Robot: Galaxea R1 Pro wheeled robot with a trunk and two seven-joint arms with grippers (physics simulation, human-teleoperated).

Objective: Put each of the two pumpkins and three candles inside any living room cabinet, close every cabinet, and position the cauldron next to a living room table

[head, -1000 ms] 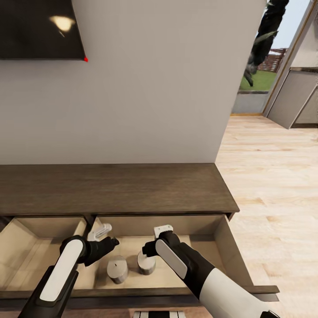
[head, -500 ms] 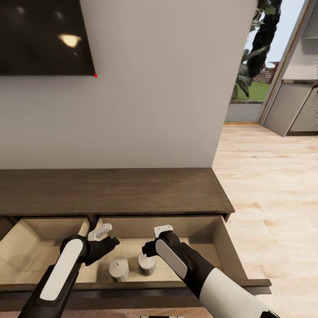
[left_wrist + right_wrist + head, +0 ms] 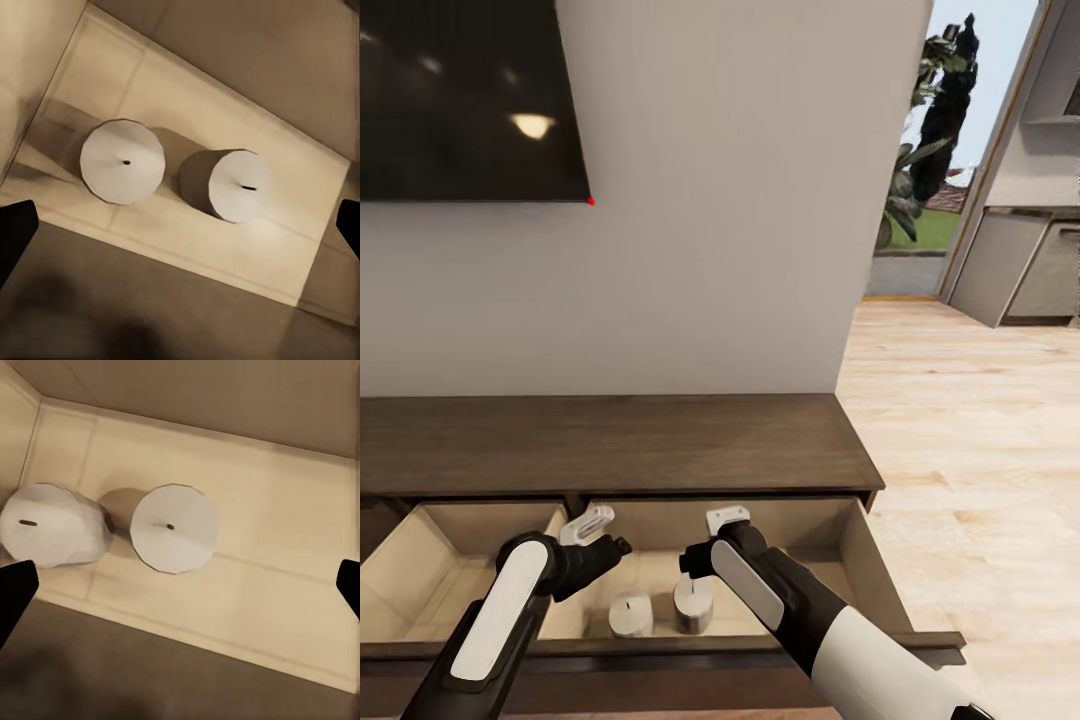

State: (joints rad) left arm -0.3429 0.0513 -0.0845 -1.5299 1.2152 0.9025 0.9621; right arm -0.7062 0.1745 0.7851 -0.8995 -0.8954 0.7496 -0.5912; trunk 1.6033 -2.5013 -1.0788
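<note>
The cabinet is a long, low dark-brown unit with two drawers pulled out. Two whitish-grey candles stand upright side by side on the pale floor of the right drawer. My left gripper hovers above the candle on the left and my right gripper above the other. In the left wrist view both candles lie below the open left gripper. The right wrist view shows them under the open right gripper. Neither gripper holds anything.
The left drawer also stands open, and its visible floor is bare. A dark TV hangs on the wall above. Light wood floor stretches to the right towards a doorway with a plant and grey cupboards.
The whole head view has shifted: more of the TV shows and the cabinet sits lower in the picture. Both arms keep their pose above the drawer, and the two candles stay put.
</note>
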